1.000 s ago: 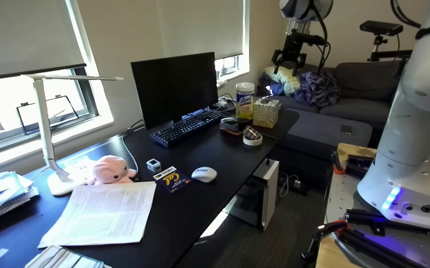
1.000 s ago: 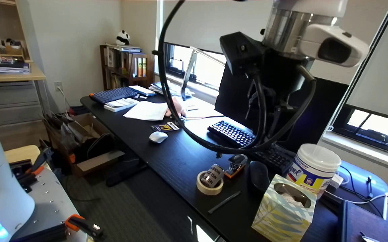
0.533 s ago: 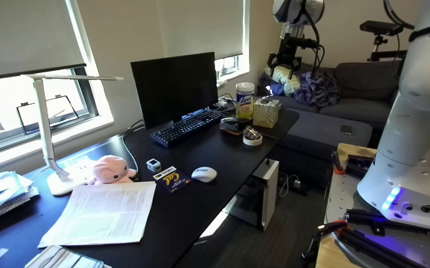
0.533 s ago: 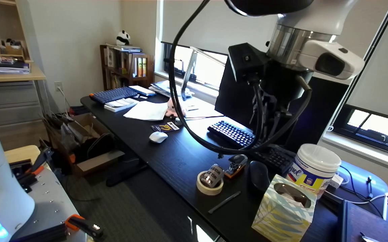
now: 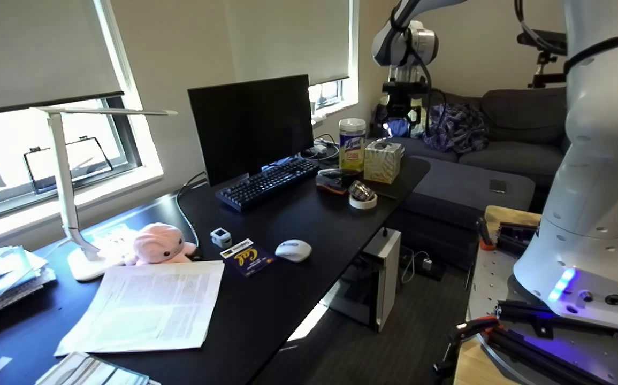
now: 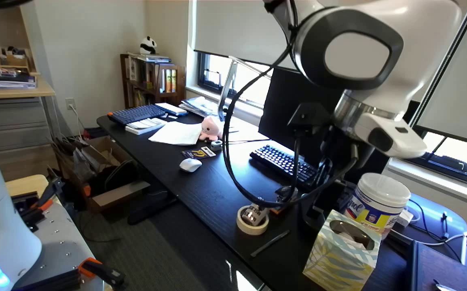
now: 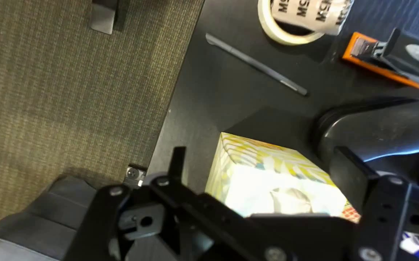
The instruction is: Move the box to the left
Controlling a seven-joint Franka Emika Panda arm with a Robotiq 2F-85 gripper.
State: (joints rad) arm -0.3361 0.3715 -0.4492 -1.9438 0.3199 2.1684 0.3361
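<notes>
The box [image 5: 382,162] is a pale yellow-green patterned tissue carton standing upright on the dark desk. It also shows in an exterior view [image 6: 341,252] and in the wrist view [image 7: 271,156], where its top is overexposed and a tissue shows in the opening. My gripper [image 7: 262,155] is open and empty, with its jaws wide apart. In the wrist view the box lies between and beyond the fingers, and the gripper body hides its lower part. In an exterior view the gripper [image 5: 401,122] hangs above the level of the box's top, apart from it.
A wipes canister [image 6: 379,202] stands right beside the box. A black mouse [image 7: 383,127], a stapler [image 7: 387,58], tape rolls [image 7: 285,34] and a pen [image 7: 256,65] lie near it. The monitor [image 5: 255,128] and keyboard [image 5: 268,182] stand further along. The desk edge runs close to the box.
My gripper has come down toward the box and turned more upright, shifting left in an exterior view. The box and the other desk items have not moved.
</notes>
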